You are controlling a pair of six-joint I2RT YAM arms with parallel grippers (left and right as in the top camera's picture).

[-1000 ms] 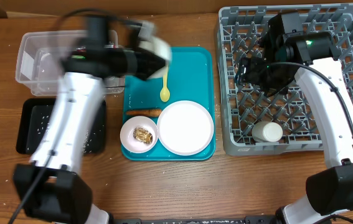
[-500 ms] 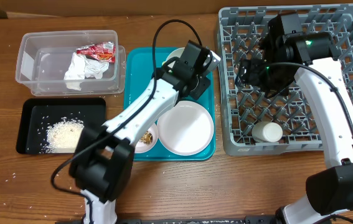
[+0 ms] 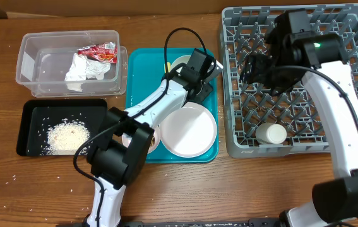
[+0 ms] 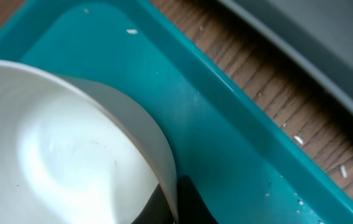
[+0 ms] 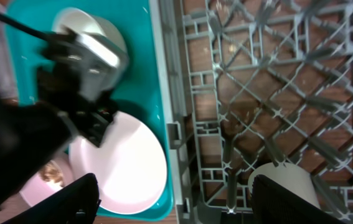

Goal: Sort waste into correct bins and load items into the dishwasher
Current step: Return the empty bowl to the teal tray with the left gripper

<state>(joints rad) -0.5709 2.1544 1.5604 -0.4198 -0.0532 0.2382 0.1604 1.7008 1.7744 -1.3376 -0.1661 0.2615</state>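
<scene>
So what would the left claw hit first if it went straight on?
Probably the rim of the white dish, right by the left claw; then the teal tray. Depth is hard to judge this close.

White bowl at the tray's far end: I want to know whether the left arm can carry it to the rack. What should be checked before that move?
1. Left gripper at the white bowl: ok.
2. Gripper shut on its rim: cannot tell; only one finger shows.
3. Bowl free of scraps: ok where visible.
4. Free cells in the dish rack: ok; only a white cup inside.
5. Right gripper clear of the rack: not ok; it hangs open above it.
</scene>
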